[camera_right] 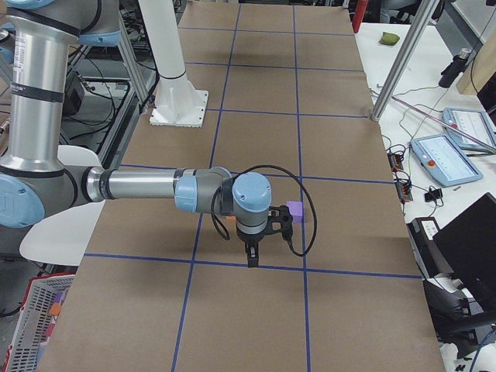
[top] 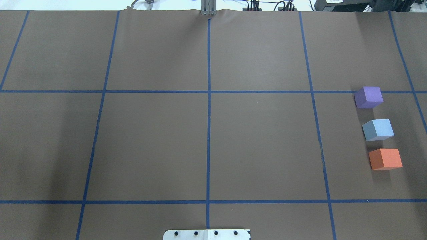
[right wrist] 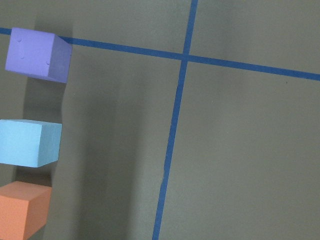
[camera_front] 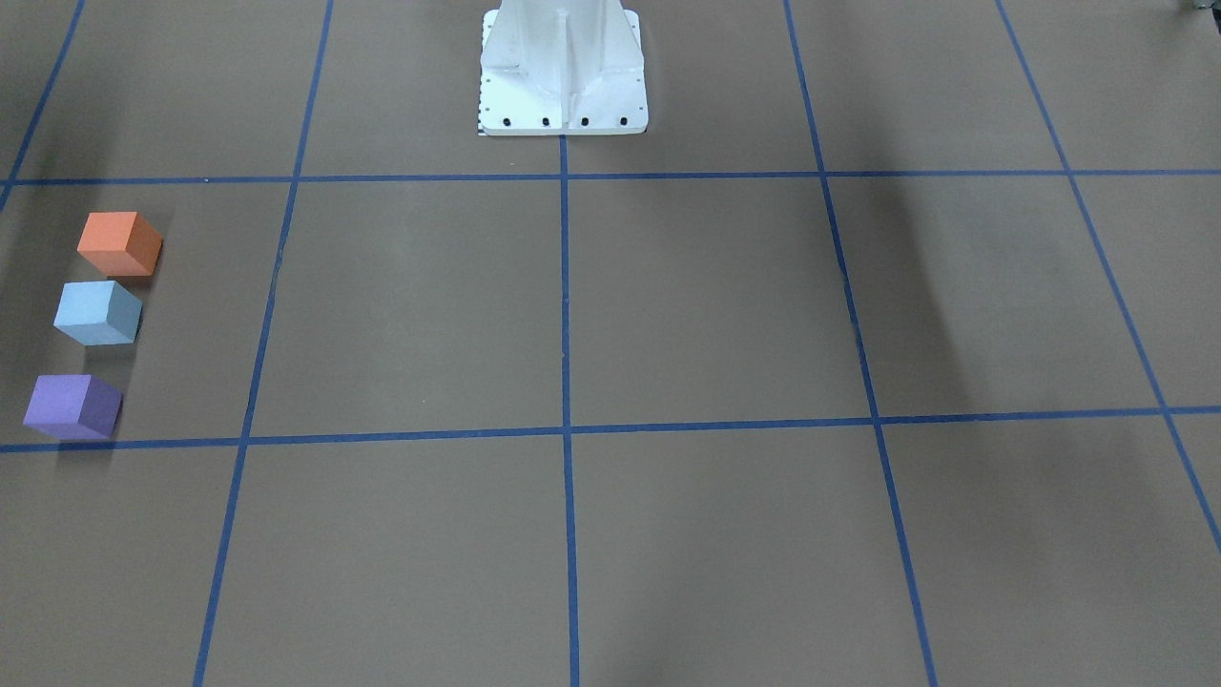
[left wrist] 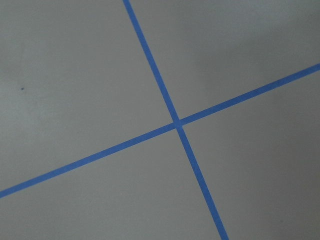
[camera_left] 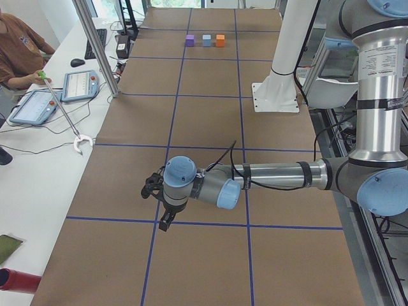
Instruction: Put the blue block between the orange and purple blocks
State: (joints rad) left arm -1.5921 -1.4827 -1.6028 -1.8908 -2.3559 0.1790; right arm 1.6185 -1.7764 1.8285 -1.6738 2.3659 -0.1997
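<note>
The blue block [top: 378, 129] sits on the table between the purple block [top: 368, 97] and the orange block [top: 385, 159], in a line with small gaps. The row also shows in the front view: orange block [camera_front: 119, 243], blue block [camera_front: 98, 312], purple block [camera_front: 73, 405]. It shows in the right wrist view too: purple block [right wrist: 37, 54], blue block [right wrist: 29, 142], orange block [right wrist: 22, 209]. My right gripper [camera_right: 252, 260] hangs above the table beside the row. My left gripper [camera_left: 164, 224] hangs far away over a tape crossing. I cannot tell whether either is open or shut.
The white robot base [camera_front: 563, 86] stands at the robot's edge of the table. Blue tape lines [top: 208, 133] divide the brown table into squares. An operator [camera_left: 19, 54] sits at a side desk holding a grabber stick [camera_left: 64, 118] beside tablets.
</note>
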